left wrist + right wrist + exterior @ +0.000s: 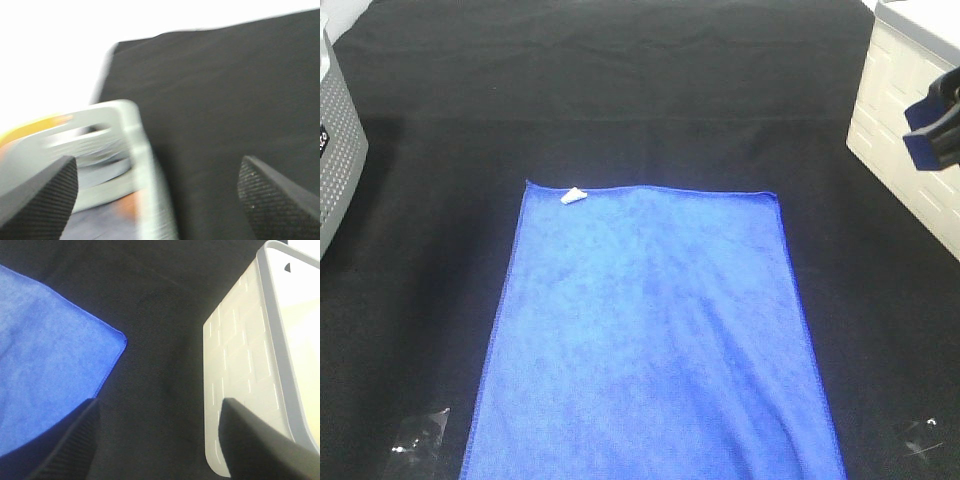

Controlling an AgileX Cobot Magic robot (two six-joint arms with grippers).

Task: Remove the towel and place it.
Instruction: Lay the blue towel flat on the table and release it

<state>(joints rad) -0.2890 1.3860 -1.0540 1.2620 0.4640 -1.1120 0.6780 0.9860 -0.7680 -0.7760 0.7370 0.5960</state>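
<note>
Left edge: grey perforated basket [334,150], dark label on its side, characters too small to read. Left pincer [157,175] is outside the overhead view; its wrist view is blurred, yet shows the pads apart with nothing between them, hanging beside the basket over the black surface [440,200]. Centre: the towel [650,340] lies flat and spread on the surface, white tag [573,195] at its far left corner, no print legible on it. Right: right pincer [160,407] is apart and empty, above the surface between the towel's far right corner and the white bin [905,150]; no marking seen on the bin. Step in hand, as judged: the first grasp. You should come down on a far corner or the stitched edge, pinch only the plush and not the black covering beneath, and lift high before carrying so the trailing end clears. Taking both far corners would likely keep it from bunching
</note>
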